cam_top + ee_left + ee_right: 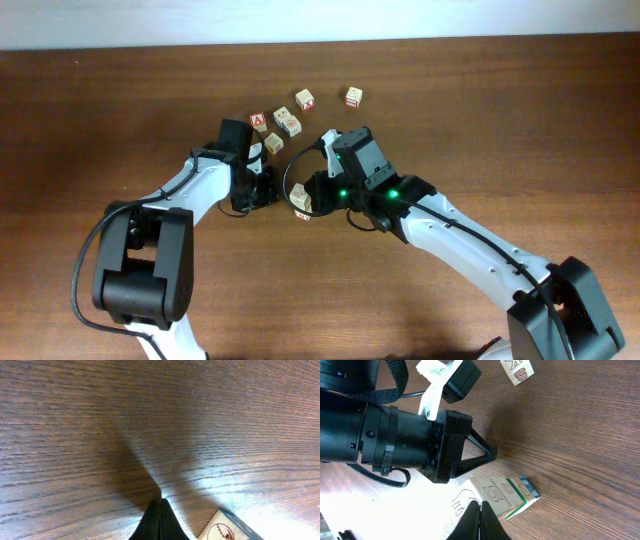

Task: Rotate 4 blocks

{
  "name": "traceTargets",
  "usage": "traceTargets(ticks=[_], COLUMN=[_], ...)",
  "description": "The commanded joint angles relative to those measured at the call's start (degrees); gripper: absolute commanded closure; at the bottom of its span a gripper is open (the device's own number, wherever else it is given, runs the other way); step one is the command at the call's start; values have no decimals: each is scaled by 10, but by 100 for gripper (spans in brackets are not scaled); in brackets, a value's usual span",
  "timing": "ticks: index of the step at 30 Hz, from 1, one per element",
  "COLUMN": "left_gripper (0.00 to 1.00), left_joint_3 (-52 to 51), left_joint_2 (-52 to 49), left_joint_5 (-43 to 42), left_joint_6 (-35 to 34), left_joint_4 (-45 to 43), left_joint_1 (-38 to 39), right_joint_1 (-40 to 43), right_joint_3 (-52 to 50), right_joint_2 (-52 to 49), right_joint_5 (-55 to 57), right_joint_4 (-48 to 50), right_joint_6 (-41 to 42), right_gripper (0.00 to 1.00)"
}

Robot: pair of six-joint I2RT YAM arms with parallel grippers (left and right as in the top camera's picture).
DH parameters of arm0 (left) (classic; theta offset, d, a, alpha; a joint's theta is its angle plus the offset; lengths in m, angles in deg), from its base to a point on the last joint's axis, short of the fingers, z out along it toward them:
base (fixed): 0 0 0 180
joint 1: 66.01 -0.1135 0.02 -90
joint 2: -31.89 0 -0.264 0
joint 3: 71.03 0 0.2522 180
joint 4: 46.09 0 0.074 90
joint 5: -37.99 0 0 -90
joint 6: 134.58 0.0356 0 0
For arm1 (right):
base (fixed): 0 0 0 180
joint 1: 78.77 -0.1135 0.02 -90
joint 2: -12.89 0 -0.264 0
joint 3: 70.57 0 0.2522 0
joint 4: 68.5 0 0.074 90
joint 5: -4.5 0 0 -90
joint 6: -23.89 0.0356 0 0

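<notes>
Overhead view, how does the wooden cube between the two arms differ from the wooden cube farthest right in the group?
The wooden cube between the arms shows a pale beige top; the far-right wooden cube shows a pale top and a red-printed side. The first sits stacked on another block by the tip of the shut right tool; the second lies farther back, no arm near. Both are small light-wood cubes.

1 block (226, 528) cut off by bottom edge.
</notes>
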Motion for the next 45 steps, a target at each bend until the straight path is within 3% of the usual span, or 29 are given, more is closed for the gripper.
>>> traceTargets(ticks=[1,11,16,18,19,21,22,23,25,32,45], left_gripper=[100,100,100,89,83,60,26,1,1,1,1], left_joint_3=[-1,3,13,13,13,13,13,13,13,13,13], left_joint_2=[0,11,155,225,254,311,332,341,355,355,355], left_joint_5=[28,34,34,38,47,69,82,84,84,84,84], left_joint_6=[-7,-6,76,95,95,95,95,95,95,95,95], left_joint_4=[3,5,33,33,33,33,33,33,33,33,33], left_joint_1=[-3,-14,-68,-84,-89,-101,-103,-103,-103,-103,-103], right_joint_1=[-5,2,45,62,76,112,130,148,193,247,247], right_joint_3=[6,33,33,33,33,33,33,33,33,33,23], right_joint_2=[16,67,189,225,247,299,323,345,406,572,576], right_joint_5=[4,7,18,17,17,17,17,17,17,17,47], right_joint_4=[2,-26,-103,-130,-148,-188,-203,-217,-258,-335,-391], right_joint_6=[-12,-43,-54,-61,-61,-62,-62,-62,-62,-61,-75], right_gripper=[96,96,96,87,75,51,37,23,1,1,1])
